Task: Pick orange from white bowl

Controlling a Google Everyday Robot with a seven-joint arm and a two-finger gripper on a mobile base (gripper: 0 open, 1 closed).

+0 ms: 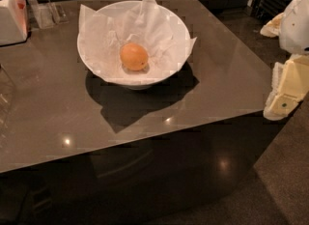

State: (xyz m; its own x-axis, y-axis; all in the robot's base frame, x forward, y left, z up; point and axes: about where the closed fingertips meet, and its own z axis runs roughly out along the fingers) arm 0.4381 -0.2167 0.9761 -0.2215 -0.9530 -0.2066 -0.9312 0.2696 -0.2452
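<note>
The orange (133, 56) lies in the middle of the white bowl (104, 72), on crumpled white paper (145, 21) that lines the bowl and sticks out over its rim. The bowl stands on a grey-brown table (212, 79), toward the back. My gripper (288, 90) is at the right edge of the view, cream-coloured, beyond the table's right edge and well to the right of the bowl. It is partly cut off by the frame. It holds nothing that I can see.
A white boxy appliance (10, 19) stands at the table's back left corner, with a clear plastic holder (46, 14) beside it. The bowl casts a dark shadow (130, 103) toward the front. The table's front edge (145, 139) drops to a dark floor.
</note>
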